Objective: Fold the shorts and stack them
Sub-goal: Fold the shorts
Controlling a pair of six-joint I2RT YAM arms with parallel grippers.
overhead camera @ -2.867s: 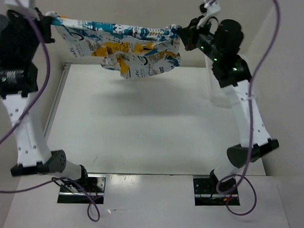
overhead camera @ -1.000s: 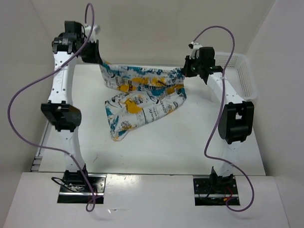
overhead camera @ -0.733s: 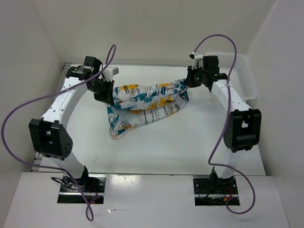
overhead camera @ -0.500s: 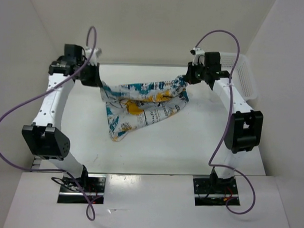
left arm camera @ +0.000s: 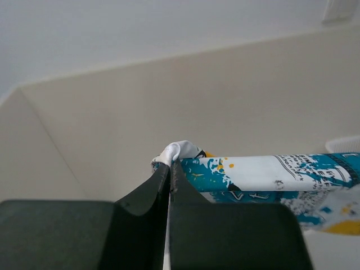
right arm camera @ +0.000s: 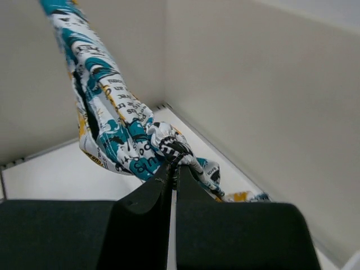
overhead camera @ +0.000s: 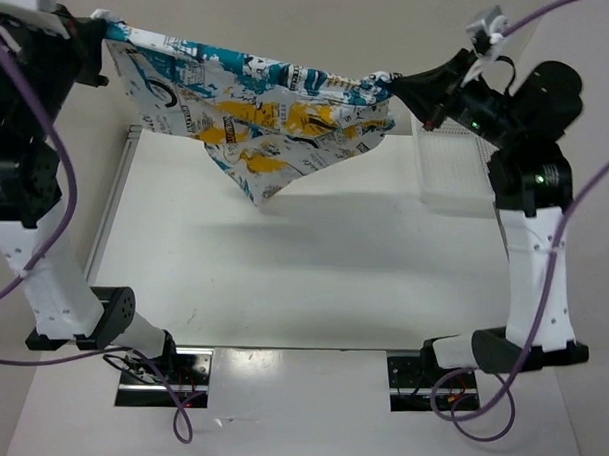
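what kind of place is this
Likely a robot lab cell, not a home: a white table boxed in by plain walls, a left arm and right arm bolted at its near edge, loose purple cables.

shorts (overhead camera: pixel 259 111): white base, busy print w/ teal-blue, yellow-orange & black patches, plus black lettering. left gripper (left arm camera: pixel 170 169) & right gripper (right arm camera: pixel 173 167): black fingers. left arm (overhead camera: pixel 43 269), right arm (overhead camera: pixel 533 266): white links, black joints. cables (overhead camera: pixel 74 195) purple. table (overhead camera: pixel 313 278) white. basket (overhead camera: pixel 451 178) white mesh. walls (overhead camera: pixel 292 17) cream.
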